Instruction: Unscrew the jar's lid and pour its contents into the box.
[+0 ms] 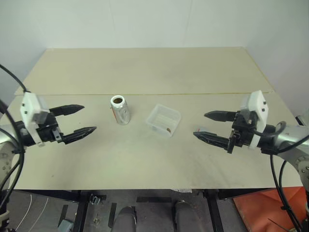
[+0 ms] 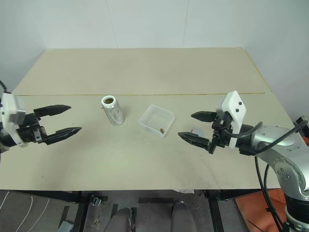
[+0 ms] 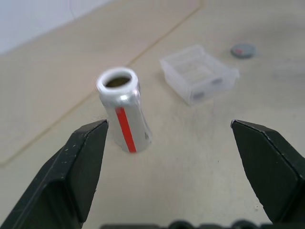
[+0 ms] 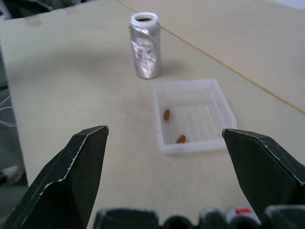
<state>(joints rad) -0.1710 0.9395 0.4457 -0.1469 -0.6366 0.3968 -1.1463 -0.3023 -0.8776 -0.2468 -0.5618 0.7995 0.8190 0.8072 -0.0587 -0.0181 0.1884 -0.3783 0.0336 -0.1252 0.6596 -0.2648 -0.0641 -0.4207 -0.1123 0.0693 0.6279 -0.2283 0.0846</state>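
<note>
your left pincer (image 1: 77, 120) hangs wide open and empty; draw it clear of the upright, lidless jar (image 1: 119, 109). the clear box (image 1: 163, 120) holds brown bits (image 4: 166, 114). your right pincer (image 1: 213, 126) gapes empty, lid (image 3: 243, 50) nearby.

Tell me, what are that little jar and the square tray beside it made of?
The jar looks like shiny, silvery metal or foil-wrapped plastic: its sides glint and look crinkled, with a red stripe. The box seems to be thin clear plastic: the table shows through its ribbed floor, where two brown bits lie.
</note>
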